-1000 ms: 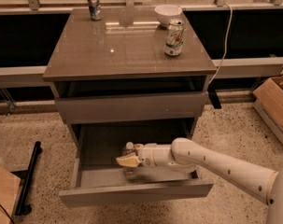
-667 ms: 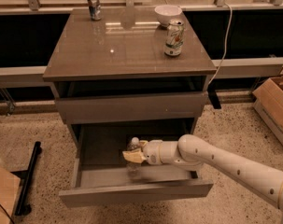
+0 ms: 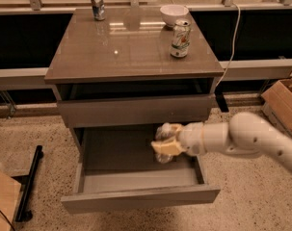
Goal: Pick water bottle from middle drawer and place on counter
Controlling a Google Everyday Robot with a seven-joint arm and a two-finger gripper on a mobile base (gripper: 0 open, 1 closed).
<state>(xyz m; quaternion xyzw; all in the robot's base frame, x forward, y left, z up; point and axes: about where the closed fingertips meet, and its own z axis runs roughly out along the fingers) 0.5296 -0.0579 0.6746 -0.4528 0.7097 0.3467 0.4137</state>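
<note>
The middle drawer point(image 3: 112, 153) is pulled wide open below the counter point(image 3: 131, 52). My gripper point(image 3: 165, 142) reaches in from the right, over the right half of the drawer. Its tan fingers point(image 3: 163, 148) are shut around the water bottle point(image 3: 164, 158), a small clear bottle held roughly upright. The bottle's pale top shows just above the fingers and its clear base just below them, above the drawer floor. The gripper is below the counter's level, in front of the closed upper drawer front point(image 3: 136, 110).
On the counter stand a white-and-green can point(image 3: 180, 38) at right, a white bowl point(image 3: 174, 14) behind it and a dark silvery can point(image 3: 97, 4) at back left. A cardboard box point(image 3: 283, 100) sits on the floor at right, a black bar point(image 3: 30, 182) at left.
My gripper has moved right and upward within the open drawer, carrying the bottle with it, away from the drawer floor.
</note>
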